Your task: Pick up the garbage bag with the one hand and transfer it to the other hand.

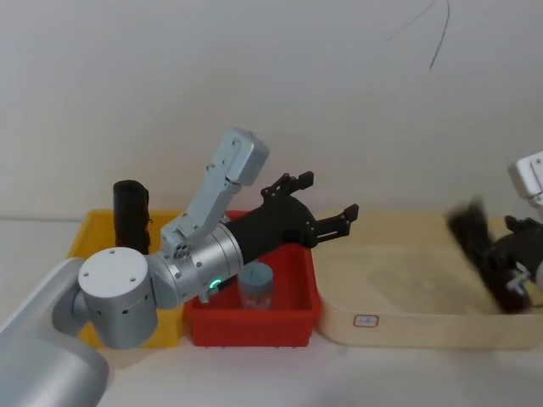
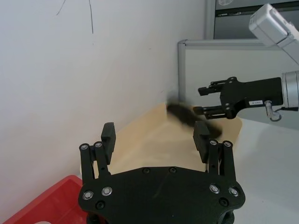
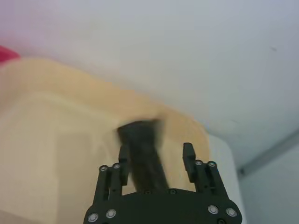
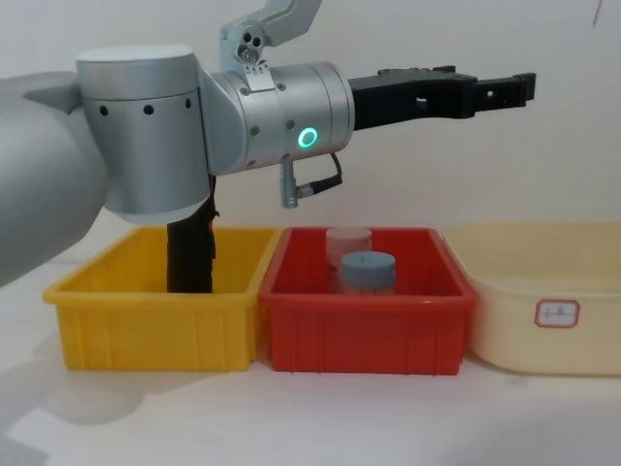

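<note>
Two pincers. The left pincer (image 1: 327, 195), prongs apart and empty, hangs above the left end of the one beige tray (image 1: 424, 332). The right pincer (image 3: 155, 154), prongs apart too, is over the tray's right end, with the one garbage bag (image 1: 479, 250) blurred and tilted between them. Just left of the tray is one red bin (image 1: 254, 326) with two jars (image 4: 369, 270). Farther left is one yellow bin (image 1: 85, 233) with one shorter roll (image 1: 130, 212).

Left arm (image 1: 127, 297) comes into the head view from 7 o'clock, forearm reaching toward 2 o'clock, green ring light (image 4: 308, 138) lit at the wrist. Left gripper (image 1: 327, 197) is raised, near level in the chest view, prongs spread wide. Right gripper (image 2: 200, 100) is at the head view's 3 o'clock edge, prongs apart too.
</note>
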Controlling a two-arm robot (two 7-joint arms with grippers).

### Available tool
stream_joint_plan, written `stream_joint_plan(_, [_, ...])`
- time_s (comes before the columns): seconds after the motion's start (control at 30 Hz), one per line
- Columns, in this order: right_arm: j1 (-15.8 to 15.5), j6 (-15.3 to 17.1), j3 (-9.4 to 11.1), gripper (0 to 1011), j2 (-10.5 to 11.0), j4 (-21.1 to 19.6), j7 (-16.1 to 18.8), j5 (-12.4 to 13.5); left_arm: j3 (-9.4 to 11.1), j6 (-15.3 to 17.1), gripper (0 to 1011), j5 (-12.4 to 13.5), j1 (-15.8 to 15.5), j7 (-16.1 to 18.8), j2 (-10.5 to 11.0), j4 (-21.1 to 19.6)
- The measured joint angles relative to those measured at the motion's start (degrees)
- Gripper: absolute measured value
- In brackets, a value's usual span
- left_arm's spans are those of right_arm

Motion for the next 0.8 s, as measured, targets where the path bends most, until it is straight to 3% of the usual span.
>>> stream_joint_plan(0.2, [0.3,2.91,-0.19,804,2.34,0.96,0.68,-1.56,-0.18,0.01,1001,-0.01,0.45,0.62,0.4,-0.72])
stream_joint_plan(0.4, [0.42,3.65,-0.28,975,3.15,1.79,0.97,-2.25,-1.11,0.22,1001,0.04,1.98,2.75,1.63,-3.14])
stream_joint_plan(0.8, [0.86,1.89,-1.32,999,2.94,1.88,2.17,-3.1,-4.26,0.91,1001,1.03,6.51,9.32,4.56,-8.94])
